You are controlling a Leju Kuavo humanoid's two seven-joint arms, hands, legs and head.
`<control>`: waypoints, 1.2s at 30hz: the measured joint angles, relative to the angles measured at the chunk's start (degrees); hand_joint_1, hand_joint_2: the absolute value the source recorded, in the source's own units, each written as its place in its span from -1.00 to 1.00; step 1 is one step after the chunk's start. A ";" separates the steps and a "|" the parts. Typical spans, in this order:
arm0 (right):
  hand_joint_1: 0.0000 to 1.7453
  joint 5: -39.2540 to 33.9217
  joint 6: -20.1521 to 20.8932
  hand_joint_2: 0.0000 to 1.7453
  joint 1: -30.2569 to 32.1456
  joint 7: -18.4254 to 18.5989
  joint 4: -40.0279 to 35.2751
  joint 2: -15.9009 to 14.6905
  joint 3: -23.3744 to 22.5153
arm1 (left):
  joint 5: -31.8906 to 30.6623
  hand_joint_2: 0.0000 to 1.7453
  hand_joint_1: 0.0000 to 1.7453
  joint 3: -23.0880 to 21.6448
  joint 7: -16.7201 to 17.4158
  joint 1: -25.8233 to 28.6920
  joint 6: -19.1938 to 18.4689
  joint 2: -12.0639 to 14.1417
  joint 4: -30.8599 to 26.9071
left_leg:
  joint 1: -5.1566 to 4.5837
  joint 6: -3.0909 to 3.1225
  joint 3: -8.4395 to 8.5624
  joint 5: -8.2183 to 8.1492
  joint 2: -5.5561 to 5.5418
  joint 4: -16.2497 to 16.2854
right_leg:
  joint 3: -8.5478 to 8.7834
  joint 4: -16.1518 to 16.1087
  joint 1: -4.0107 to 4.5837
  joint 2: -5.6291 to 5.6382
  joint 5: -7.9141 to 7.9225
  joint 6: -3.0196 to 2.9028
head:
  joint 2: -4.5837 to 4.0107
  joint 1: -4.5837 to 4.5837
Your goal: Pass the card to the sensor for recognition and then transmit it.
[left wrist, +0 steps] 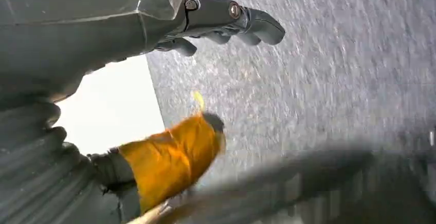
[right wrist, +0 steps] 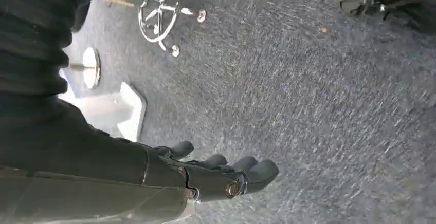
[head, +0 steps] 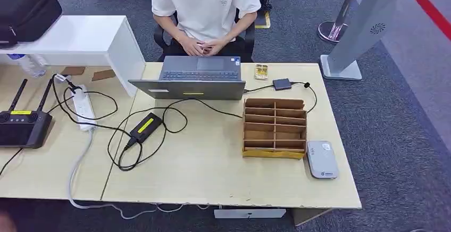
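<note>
A white and grey card sensor (head: 322, 159) lies flat near the table's right front corner. Just left of it stands a slotted cardboard box (head: 274, 128); I cannot make out any card in its compartments. A small yellowish item (head: 261, 72) lies beside the laptop, too small to identify. My left hand (left wrist: 226, 21) hangs over grey carpet with its fingers stretched out, holding nothing. My right hand (right wrist: 221, 175) also hangs over the carpet, fingers apart and empty.
A person sits behind the table at an open laptop (head: 198, 80), hands folded. A black power brick (head: 145, 125) with looping cables, a white power strip (head: 84, 108) and a black remote controller lie to the left. A grey kiosk stand (head: 356, 35) rises at the right.
</note>
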 joint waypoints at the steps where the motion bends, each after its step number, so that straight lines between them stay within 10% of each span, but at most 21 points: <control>1: -1.00 -0.13 -3.55 1.00 0.01 1.66 0.00 0.00 -0.57 | -0.39 1.00 -1.00 -0.37 -0.44 0.02 4.16 0.02 0.00 | 0.00 0.00 0.00 0.00 0.00 0.00 | 0.00 0.00 0.00 0.00 0.00 0.00 | 0.00 -0.02; 2: -1.00 -0.54 -8.88 1.00 0.03 3.68 0.00 0.15 -1.17 | -0.83 -1.00 -1.00 -0.76 -2.02 0.05 9.66 0.02 0.02 | 0.00 0.00 0.00 0.00 0.00 0.00 | -0.01 0.00 0.00 0.00 0.00 0.00 | 0.00 -0.02; 6: -1.00 -1.61 -24.13 1.00 0.23 7.74 -1.07 0.37 -4.75 | 3.13 -1.00 -1.00 -0.83 -12.93 -2.90 16.60 4.64 3.19 | 0.25 -0.21 -0.02 0.10 -0.02 -0.01 | -0.02 0.02 0.21 -0.02 0.10 -0.19 | 0.00 0.11; 12: -1.00 10.33 -25.69 1.00 2.30 10.68 -9.39 2.75 -15.22 | 13.05 -1.00 -1.00 -0.28 -27.92 -6.73 16.69 21.16 6.32 | 0.57 -0.72 0.14 0.02 0.34 -0.03 | -0.09 0.12 0.53 0.33 0.14 -0.77 | 0.00 0.00; 18: -1.00 18.75 -25.69 1.00 2.54 9.96 -13.92 6.12 -25.61 | 14.84 -1.00 -1.00 -0.22 -31.04 -7.09 16.68 29.81 7.08 | 0.57 -0.83 0.18 0.01 0.31 -0.08 | -0.09 0.25 0.56 0.31 -0.03 -0.99 | 0.00 0.02; 29: -1.00 23.50 -25.69 1.00 1.18 9.28 -13.66 8.04 -35.19 | 10.75 -1.00 -1.00 -2.29 -20.70 -8.95 16.66 28.00 7.08 | 0.50 -0.82 0.20 0.01 0.34 -0.05 | -0.06 0.20 0.52 0.31 0.01 -0.96 | 0.00 0.02; 36: -1.00 24.98 -25.69 1.00 -0.29 6.83 -8.02 7.23 -37.33 | 13.53 -1.00 -1.00 -5.27 -13.26 -8.57 16.64 22.16 7.08 | 0.44 -0.84 0.21 -0.02 0.33 -0.06 | -0.05 0.20 0.39 0.31 0.00 -0.95 | 0.00 0.07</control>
